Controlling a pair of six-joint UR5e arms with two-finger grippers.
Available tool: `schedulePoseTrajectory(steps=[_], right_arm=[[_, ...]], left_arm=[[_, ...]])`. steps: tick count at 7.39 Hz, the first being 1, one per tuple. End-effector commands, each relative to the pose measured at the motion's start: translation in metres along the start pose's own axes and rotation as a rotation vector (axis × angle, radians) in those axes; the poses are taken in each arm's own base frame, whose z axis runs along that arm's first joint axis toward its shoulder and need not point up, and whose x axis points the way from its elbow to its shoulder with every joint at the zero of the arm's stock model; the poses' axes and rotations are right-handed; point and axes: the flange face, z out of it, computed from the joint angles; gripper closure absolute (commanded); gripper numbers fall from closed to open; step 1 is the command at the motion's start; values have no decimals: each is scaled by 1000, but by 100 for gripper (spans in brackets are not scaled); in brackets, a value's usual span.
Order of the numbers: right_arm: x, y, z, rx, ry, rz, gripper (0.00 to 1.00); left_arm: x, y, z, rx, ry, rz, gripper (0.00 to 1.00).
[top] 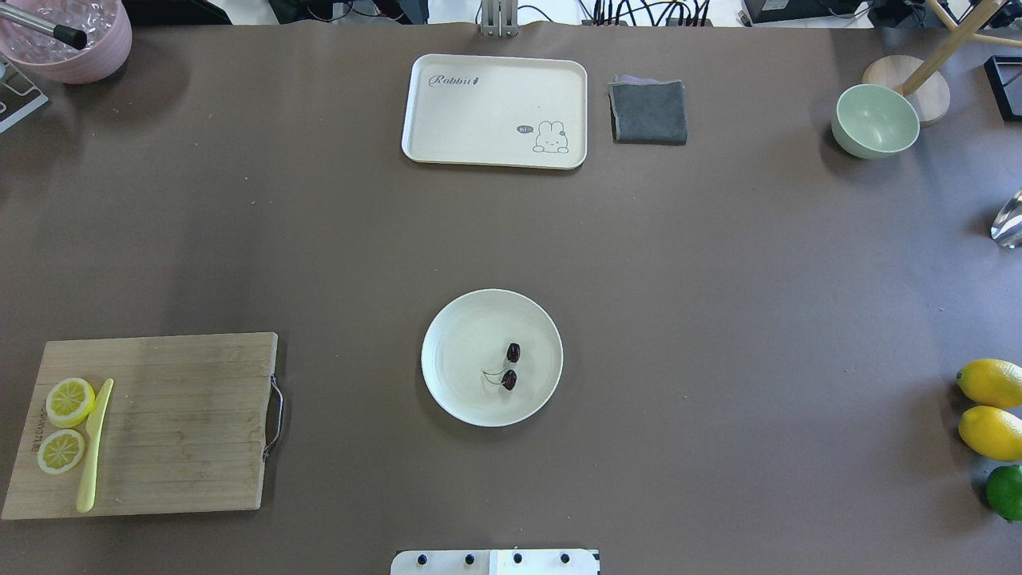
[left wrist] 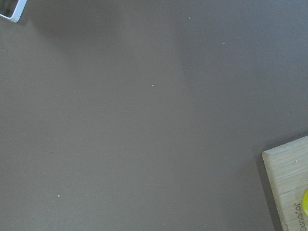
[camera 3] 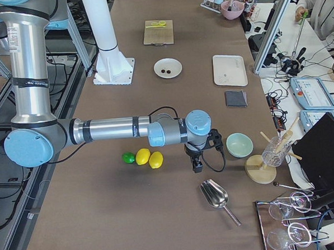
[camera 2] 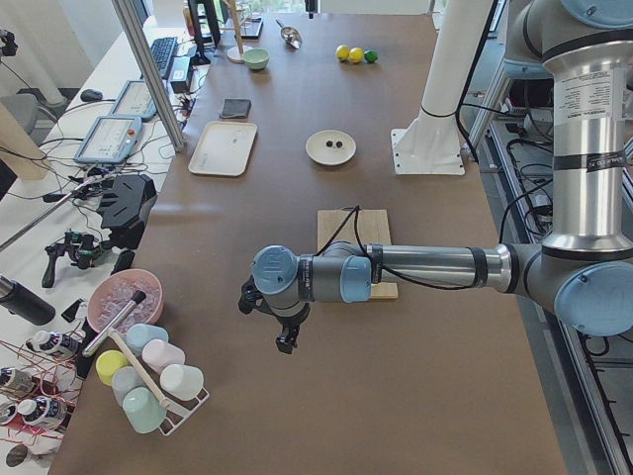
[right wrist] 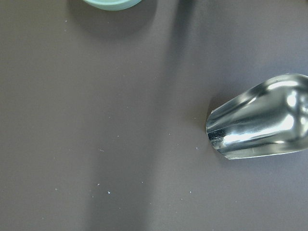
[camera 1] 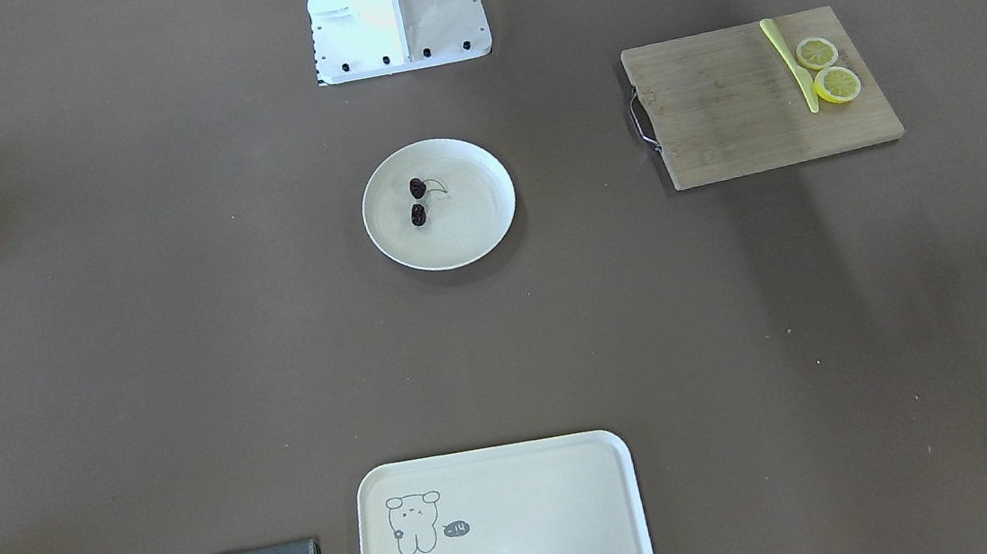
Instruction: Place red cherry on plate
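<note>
The red cherry (top: 511, 366), two dark maroon fruits on a thin stem, lies inside the round cream plate (top: 457, 387) at the table's middle; it also shows as cherry (camera 1: 418, 201) on plate (camera 1: 485, 230). My left gripper (camera 2: 283, 342) hangs far off past the cutting board, seen only in the exterior left view, so I cannot tell whether it is open or shut. My right gripper (camera 3: 196, 167) hovers near the lemons and the metal scoop, seen only in the exterior right view, and its state also cannot be told. Neither wrist view shows fingers.
A wooden cutting board (top: 184, 423) carries lemon slices (top: 69, 401) and a yellow knife (top: 94, 443). A cream tray (top: 495, 108), grey cloth (top: 648, 112), green bowl (top: 874, 121), pink bowl (top: 68, 40), whole lemons (top: 990, 407), a lime (top: 1006, 491) and a metal scoop (right wrist: 262, 120) ring the table.
</note>
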Motion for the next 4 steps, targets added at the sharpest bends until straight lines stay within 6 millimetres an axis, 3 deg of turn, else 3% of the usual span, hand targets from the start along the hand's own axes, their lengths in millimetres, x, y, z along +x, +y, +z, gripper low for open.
schedulePoseTrajectory(steps=[1,4], right_arm=[[7,-1,-14,27,-8,20,0],[11,-6,-24,21,1,52,0]], left_arm=[[0,-4,0,2,-1,4,2],[-1,-3,1,-1,0,1,2]])
